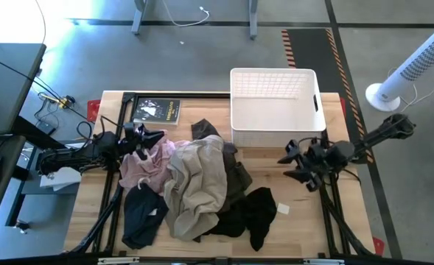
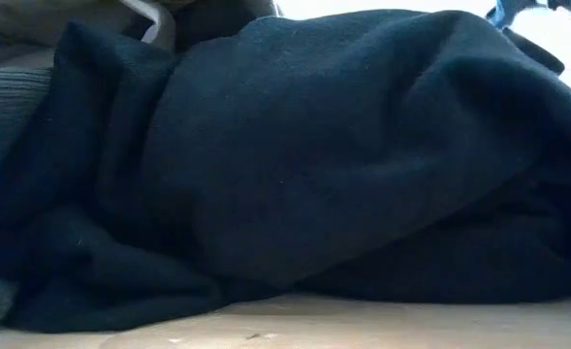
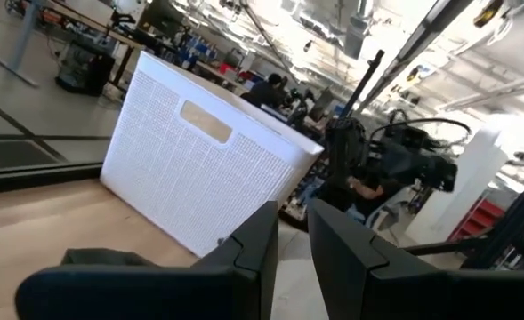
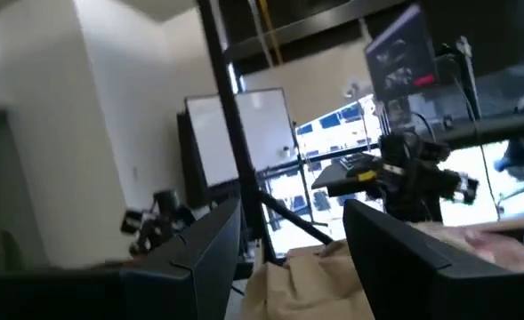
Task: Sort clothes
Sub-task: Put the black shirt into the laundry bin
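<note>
The clothes lie in a heap on the wooden table: a pale pink garment (image 1: 147,168), a beige one (image 1: 198,184) on top in the middle, a dark olive-brown one (image 1: 236,177), a black one (image 1: 255,213) and a navy one (image 1: 143,217) at the near left. A dark garment (image 2: 314,145) fills the low view. My left gripper (image 1: 156,136) hovers over the pink garment's far edge, its fingers a narrow gap apart (image 3: 293,244) and empty. My right gripper (image 1: 287,160) is open and empty, right of the heap; its wrist view (image 4: 293,249) shows the beige cloth (image 4: 315,284) ahead.
A white lattice basket (image 1: 275,125) stands at the far right of the table, also in the left wrist view (image 3: 199,169). A dark flat book (image 1: 156,110) lies at the far left. Bare wood (image 1: 305,221) shows at the near right. A white fan (image 1: 415,66) stands on the floor.
</note>
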Action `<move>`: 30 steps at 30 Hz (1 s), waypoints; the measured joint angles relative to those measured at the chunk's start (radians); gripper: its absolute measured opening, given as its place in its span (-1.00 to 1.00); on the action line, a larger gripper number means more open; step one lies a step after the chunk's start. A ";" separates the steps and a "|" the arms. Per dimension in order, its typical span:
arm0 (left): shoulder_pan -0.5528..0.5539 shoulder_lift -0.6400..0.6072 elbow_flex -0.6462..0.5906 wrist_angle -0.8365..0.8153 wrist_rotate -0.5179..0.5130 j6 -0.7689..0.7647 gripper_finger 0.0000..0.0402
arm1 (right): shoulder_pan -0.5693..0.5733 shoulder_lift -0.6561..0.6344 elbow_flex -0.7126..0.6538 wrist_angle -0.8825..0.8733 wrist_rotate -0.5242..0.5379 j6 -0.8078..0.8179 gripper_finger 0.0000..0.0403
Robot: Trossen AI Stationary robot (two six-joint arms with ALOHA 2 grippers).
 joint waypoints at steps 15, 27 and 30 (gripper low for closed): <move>-0.026 0.000 0.000 0.173 0.008 0.070 -0.69 | -0.029 0.278 0.662 -0.848 0.107 -0.393 -0.01; -0.075 0.019 0.000 0.261 -0.033 0.152 -0.69 | -0.051 0.502 0.914 -1.055 0.126 -0.390 -0.01; -0.075 0.019 0.000 0.274 -0.056 0.158 -0.69 | -0.031 0.548 0.952 -1.140 0.112 -0.340 -0.09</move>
